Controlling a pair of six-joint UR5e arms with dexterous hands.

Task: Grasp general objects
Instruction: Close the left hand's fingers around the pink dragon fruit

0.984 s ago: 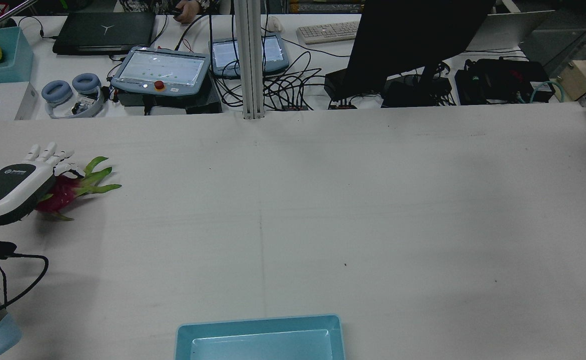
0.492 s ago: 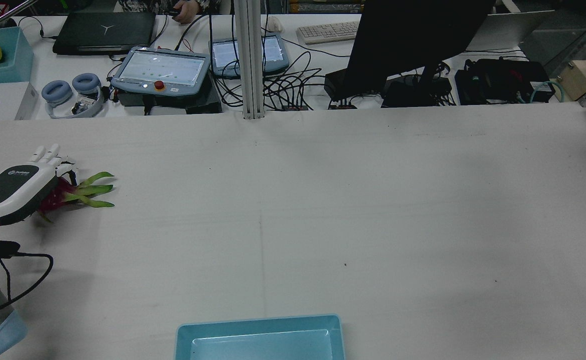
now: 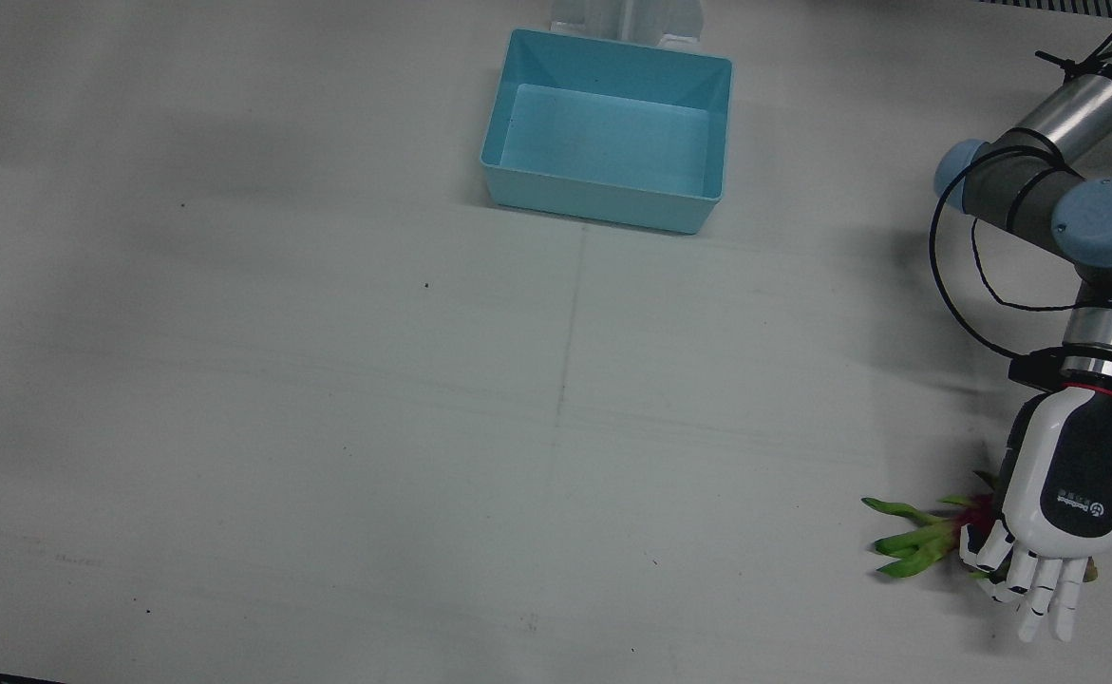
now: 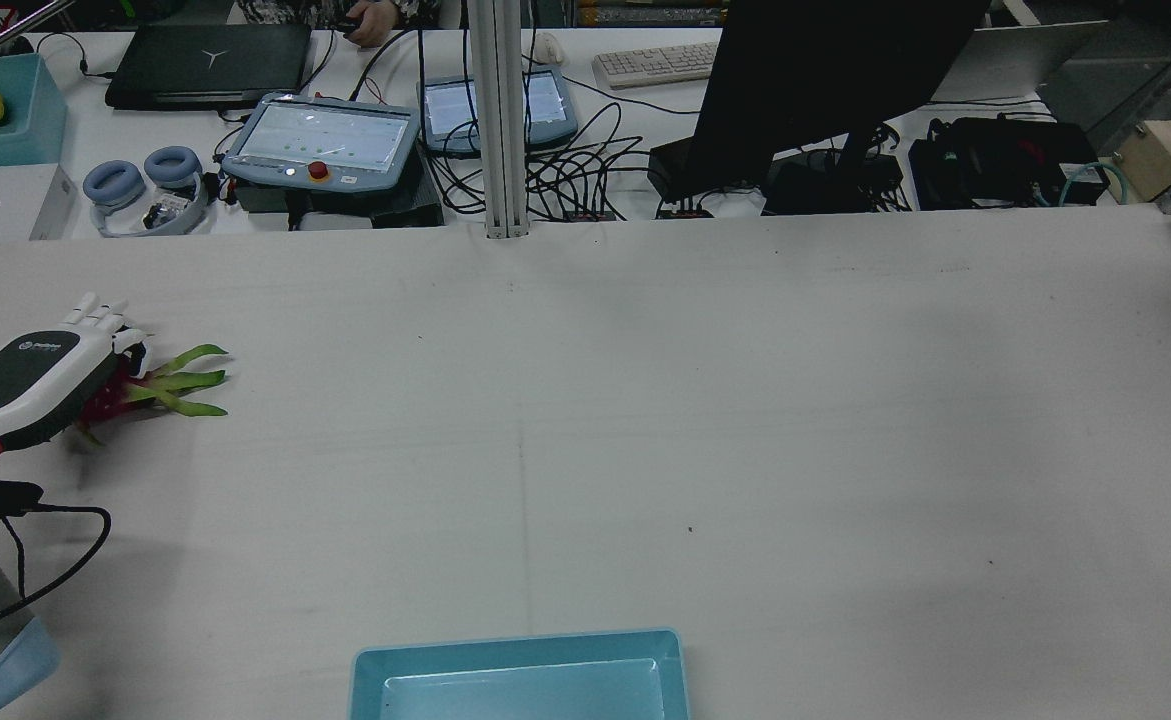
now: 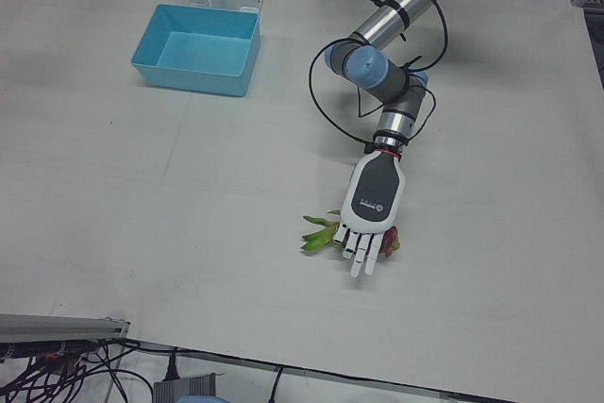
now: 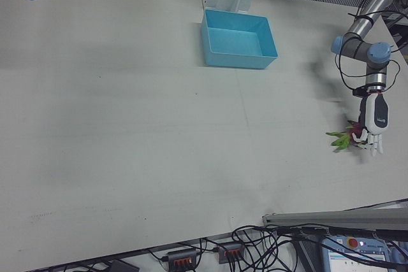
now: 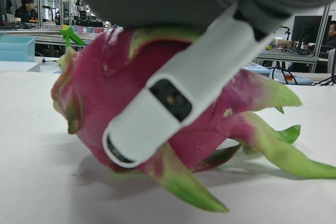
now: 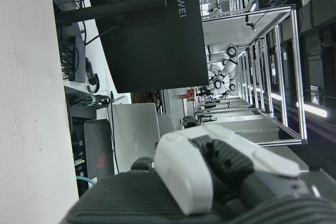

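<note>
Right up close in the left hand view, a pink dragon fruit [image 7: 157, 114] with green leafy tips sits on the white table [image 7: 42, 192], and one white finger [image 7: 173, 98] of the left hand lies across its front, touching it. From the front view, the left hand [image 3: 1059, 513] is palm down on top of the dragon fruit [image 3: 926, 537], near the table's front edge on the robot's left side. The thumb curls in against the fruit, but the other fingers [image 3: 1049, 594] stick out almost straight past it, so the hand is partly closed and I cannot tell if it really holds the fruit. The green tips poke out sideways. Farther back, a blue bin [image 3: 608, 128] sits well apart from the fruit. The right hand [image 8: 220, 177] shows only up close, and I cannot tell how open it is.
</note>
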